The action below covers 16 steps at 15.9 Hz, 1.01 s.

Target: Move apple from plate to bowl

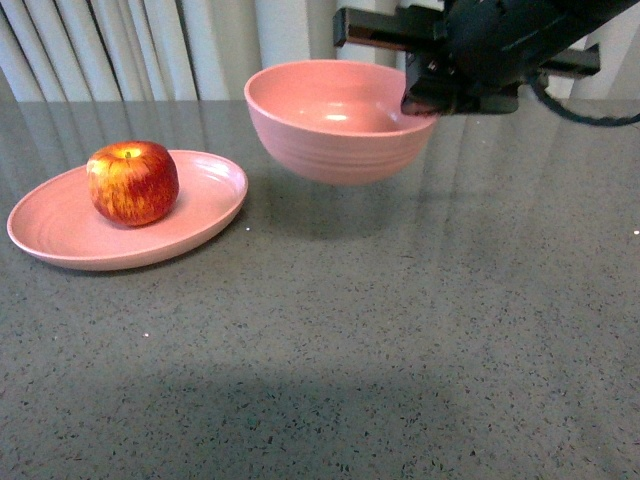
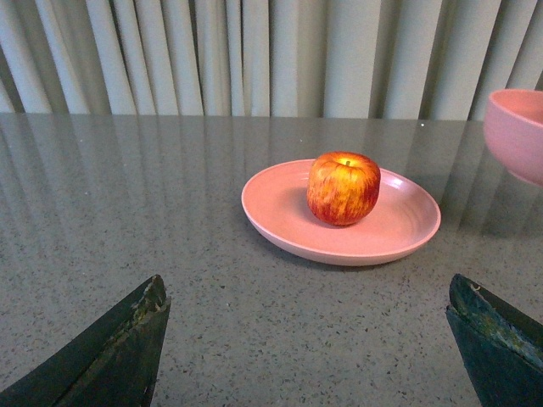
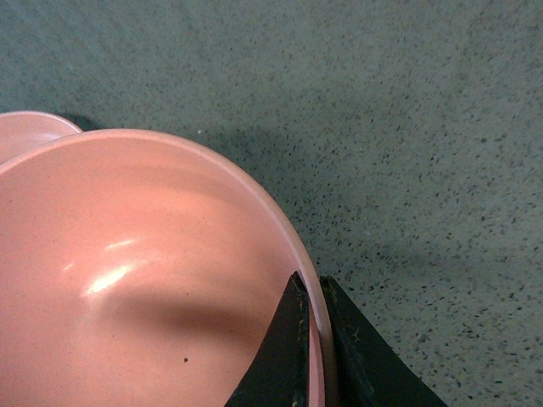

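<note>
The red apple with yellow streaks sits upright on the shallow pink plate at the left of the table. The deep pink bowl hangs above the table right of the plate, empty. My right gripper is shut on the bowl's right rim; in the right wrist view its jaws pinch the rim of the bowl, gripper. My left gripper is open and empty, low over the table, facing the apple and plate. The bowl's edge shows there too.
The grey speckled table stretches to the front and right. Pale curtains hang behind the table's far edge. A sliver of the plate shows beyond the bowl in the right wrist view.
</note>
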Motion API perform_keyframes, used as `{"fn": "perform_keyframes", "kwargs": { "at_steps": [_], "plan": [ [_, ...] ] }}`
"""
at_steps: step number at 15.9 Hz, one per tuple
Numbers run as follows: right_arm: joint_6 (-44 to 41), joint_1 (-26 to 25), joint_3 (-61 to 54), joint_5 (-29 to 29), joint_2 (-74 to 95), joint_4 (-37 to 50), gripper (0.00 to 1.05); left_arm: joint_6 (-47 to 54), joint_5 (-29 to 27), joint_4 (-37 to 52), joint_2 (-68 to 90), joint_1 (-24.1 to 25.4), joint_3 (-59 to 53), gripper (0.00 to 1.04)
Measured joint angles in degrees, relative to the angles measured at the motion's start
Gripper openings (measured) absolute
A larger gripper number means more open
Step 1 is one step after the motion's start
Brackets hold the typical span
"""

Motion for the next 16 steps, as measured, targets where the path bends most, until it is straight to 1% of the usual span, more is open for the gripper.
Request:
{"fn": "perform_keyframes", "kwargs": {
  "at_steps": [2,5,10,16],
  "plan": [
    [0.90,1.46,0.76,0.98,3.30,0.04,0.03,0.00,0.00,0.00,0.00,0.00,0.00,0.98],
    [2.08,2.16,2.54,2.34,6.14,-0.11,0.03,0.00,0.00,0.00,0.00,0.00,0.00,0.98],
    [3.41,2.71,3.39,4.98,8.81,0.39,0.03,0.00,0.00,0.00,0.00,0.00,0.00,0.98],
    [3.78,3.34,3.41,6.01,9.55,0.20,0.03,0.00,0.00,0.00,0.00,0.00,0.00,0.98]
  ]
}}
